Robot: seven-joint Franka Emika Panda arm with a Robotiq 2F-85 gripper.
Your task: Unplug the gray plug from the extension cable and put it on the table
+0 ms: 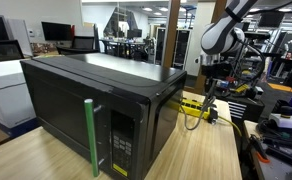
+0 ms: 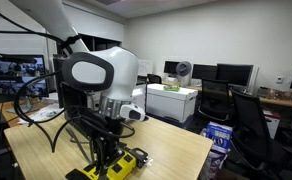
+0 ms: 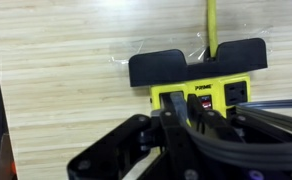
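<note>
The extension cable [image 3: 218, 90] is a yellow strip with black sockets and a red switch. It lies on the pale wood table [image 3: 66, 80] with a black end block beyond it. My gripper [image 3: 176, 113] is down on the strip's near end, its two black fingers closed around the small gray plug [image 3: 177, 103], which still sits in the strip. In both exterior views the gripper [image 1: 208, 92] [image 2: 104, 158] points straight down onto the strip [image 1: 193, 106] [image 2: 126, 163]. The fingers hide most of the plug.
A large black microwave [image 1: 96, 100] with a green upright handle [image 1: 90, 135] stands on the table [image 1: 211, 145] beside the strip. A yellow cord [image 3: 212, 25] runs away from the strip. Black cables hang by the gripper. The table edge [image 2: 191, 150] is close by.
</note>
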